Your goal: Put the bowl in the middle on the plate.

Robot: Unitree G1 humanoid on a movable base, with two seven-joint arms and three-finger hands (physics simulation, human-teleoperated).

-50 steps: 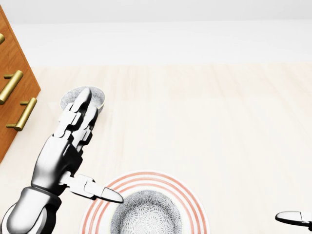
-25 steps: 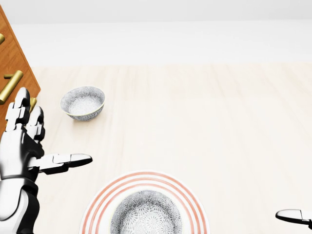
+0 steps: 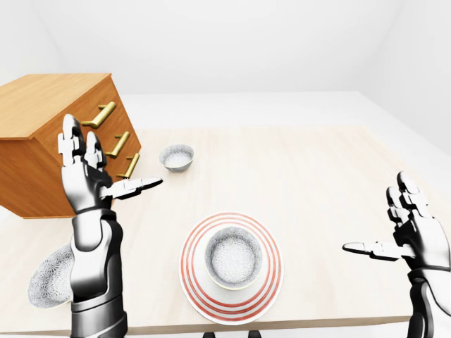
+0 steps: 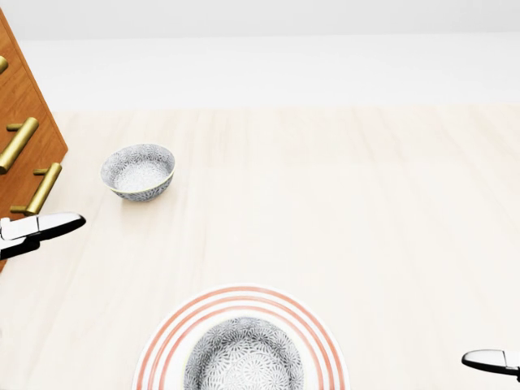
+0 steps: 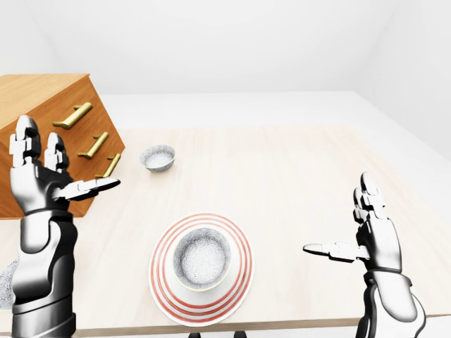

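Observation:
A patterned grey bowl (image 3: pixel 233 257) sits in the centre of the red-ringed plate (image 3: pixel 269 273) near the bottom of the left-eye view. A second small bowl (image 3: pixel 176 157) rests on the table higher up, beside the drawers. A third bowl (image 3: pixel 51 277) lies at the lower left, partly hidden by my left arm. My left hand (image 3: pixel 99 169) is raised and open, well left of the plate. My right hand (image 3: pixel 398 229) is open at the right, holding nothing.
A wooden chest of drawers (image 3: pixel 49 141) with brass handles stands tilted at the left. The pale wooden table (image 3: pixel 303 183) stretches between my hands, and its near edge runs just below the plate.
My left hand has drawn back to the left, away from the plate and out of most of the head view. The bowl stays on the plate. My right hand has not moved.

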